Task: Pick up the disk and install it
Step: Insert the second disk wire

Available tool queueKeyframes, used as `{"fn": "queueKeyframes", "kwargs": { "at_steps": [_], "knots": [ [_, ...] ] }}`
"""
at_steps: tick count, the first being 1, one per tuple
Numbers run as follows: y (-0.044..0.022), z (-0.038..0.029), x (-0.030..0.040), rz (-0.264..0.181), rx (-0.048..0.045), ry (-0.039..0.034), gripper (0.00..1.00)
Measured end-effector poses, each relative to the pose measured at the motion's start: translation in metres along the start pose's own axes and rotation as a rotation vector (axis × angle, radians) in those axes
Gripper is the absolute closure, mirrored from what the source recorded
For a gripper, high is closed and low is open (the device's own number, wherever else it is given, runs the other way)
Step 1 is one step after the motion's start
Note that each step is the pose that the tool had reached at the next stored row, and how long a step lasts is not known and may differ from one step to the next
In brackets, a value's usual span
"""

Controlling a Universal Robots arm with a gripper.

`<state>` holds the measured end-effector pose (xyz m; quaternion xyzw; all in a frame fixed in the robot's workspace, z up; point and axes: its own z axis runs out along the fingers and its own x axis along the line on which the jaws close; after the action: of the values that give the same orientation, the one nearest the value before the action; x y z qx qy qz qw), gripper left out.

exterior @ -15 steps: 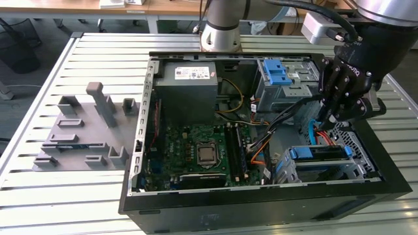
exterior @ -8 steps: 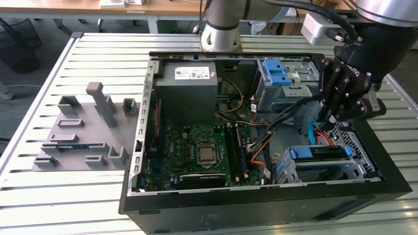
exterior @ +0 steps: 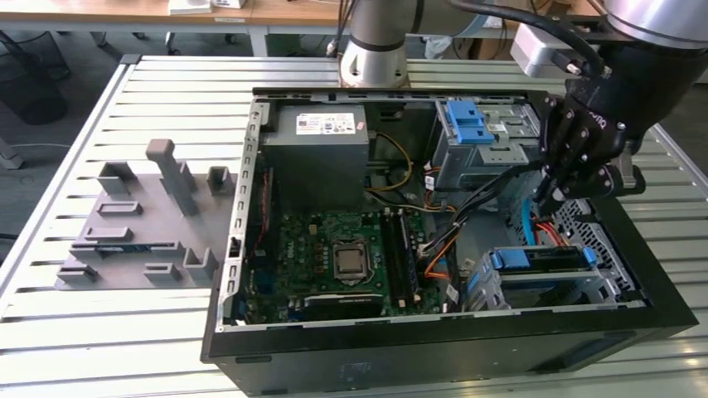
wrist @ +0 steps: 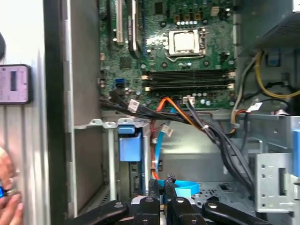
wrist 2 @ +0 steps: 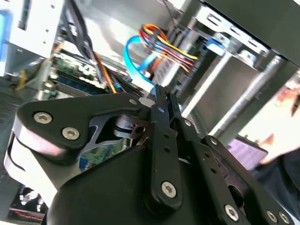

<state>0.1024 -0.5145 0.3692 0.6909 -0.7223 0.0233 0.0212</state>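
End effector [exterior: 556, 192] closed, fingers [wrist: 161, 190] pinched together, holding something thin, likely a cable, hovering inside PC case [exterior: 443, 348] by blue SATA cable [wrist: 180, 186]. Disk [exterior: 539, 258] already seated in lower drive cage [exterior: 586, 290]. Install looks essentially done; cabling state unclear.

A slatted metal tabletop [exterior: 133, 332] stood over a grey floor [exterior: 45, 157], with wooden desks [exterior: 277, 12] behind it.
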Motion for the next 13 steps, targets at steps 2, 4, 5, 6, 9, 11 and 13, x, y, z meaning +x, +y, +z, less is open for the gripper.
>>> {"fn": "queueKeyframes", "kwargs": {
  "at_steps": [2, 4, 5, 6, 9, 11, 13],
  "knots": [
    [-0.0001, 0.0004, 0.0008, 0.0, -0.0015, -0.0334, 0.84],
    [-0.0002, 0.0013, 0.0021, 0.0, -0.0026, -0.0597, 0.84],
    [-0.0002, 0.0021, 0.0032, 0.0, -0.0027, -0.0615, 0.84],
    [-0.0002, 0.0028, 0.0045, 0.0, -0.0027, -0.0616, 0.84],
    [-0.0005, 0.0057, 0.0094, 0.0, -0.0027, -0.0616, 0.84],
    [-0.0007, 0.0078, 0.0138, 0.0, -0.0028, -0.0615, 0.84],
    [-0.0009, 0.0097, 0.0186, 0.0, -0.0028, -0.0616, 0.84]
  ]
}}
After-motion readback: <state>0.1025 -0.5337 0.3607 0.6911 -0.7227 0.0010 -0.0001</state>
